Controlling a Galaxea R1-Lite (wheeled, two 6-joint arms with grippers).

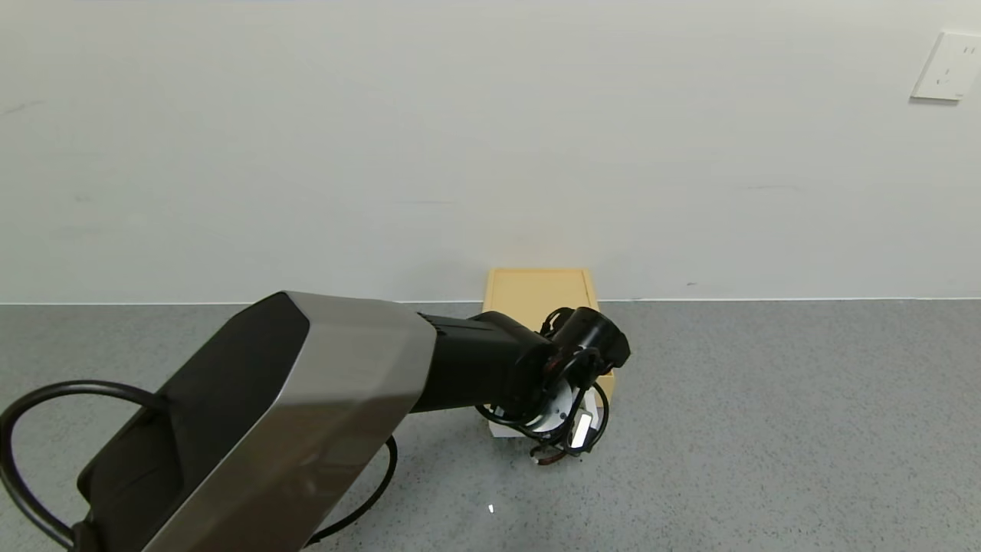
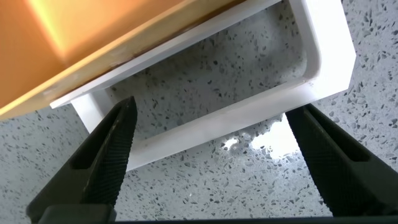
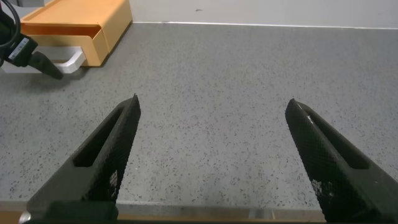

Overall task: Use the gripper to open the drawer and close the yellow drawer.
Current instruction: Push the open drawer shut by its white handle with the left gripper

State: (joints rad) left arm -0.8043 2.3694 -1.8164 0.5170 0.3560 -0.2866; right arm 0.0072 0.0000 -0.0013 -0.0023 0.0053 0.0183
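Yellow drawer (image 1: 536, 295) at table's far edge, centre; white loop handle (image 2: 249, 115) faces front. Left gripper (image 2: 211, 146) spread wide, holding nothing, along handle's front bar. Close drawer squarely, push straight. Right gripper (image 3: 211, 155) idle, open.

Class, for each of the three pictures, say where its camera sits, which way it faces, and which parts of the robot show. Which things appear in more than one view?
Head view: from the robot's head, facing forward and down at the grey table top and wall; left arm reaches to the yellow drawer.
Left wrist view: on the left arm, facing the white handle; the open left claw is spread along its front bar.
Right wrist view: on the right arm, facing along the table top; open right claw.
Shared: drawer, handle, left claw.
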